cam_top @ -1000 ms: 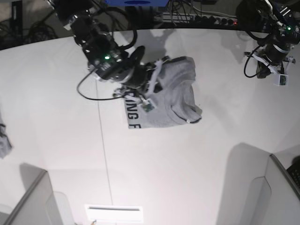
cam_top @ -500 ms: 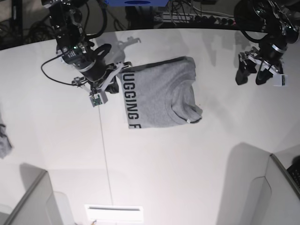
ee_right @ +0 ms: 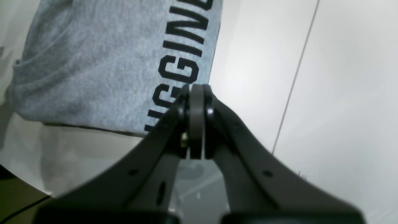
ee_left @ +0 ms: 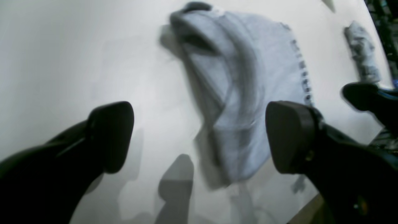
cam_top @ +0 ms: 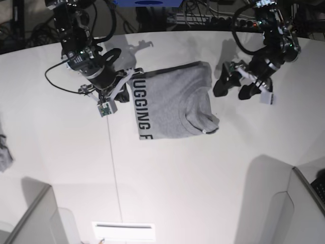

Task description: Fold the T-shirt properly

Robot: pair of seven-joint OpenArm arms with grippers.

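Left gripper (cam_top: 232, 87) is spread wide with nothing between the fingers (ee_left: 289, 137). It hangs over bare table (cam_top: 203, 173) just off the collar side of the T-shirt (cam_top: 172, 104), not touching it as far as I can see. From the left wrist view the two dark pads frame the crumpled end of the shirt, which looks blurry there, so I can't make out fine detail of the folds.

Right gripper (ee_right: 196, 93) is the opposite: pads pressed flat together, nothing pinched between them. In the right wrist view its tip sits right at the lettered edge of the shirt, over the black block letters; it's well above the fabric, not touching it. In the base view it sits at the shirt's edge nearest that arm, by the top of the lettering (cam_top: 142, 109).

The shirt itself lies roughly in the middle of the table, toward the far edge, folded into a rough rectangle. The plain grey side faces up, with one strip of black lettering showing along one edge. The collar end is bunched up and overlaps itself at the corner opposite the letters.

A thin dark seam line (cam_top: 112, 168) runs across the table just beside the lettered edge. A small grey cloth scrap (cam_top: 4, 155) sits well apart at the table's far side edge.
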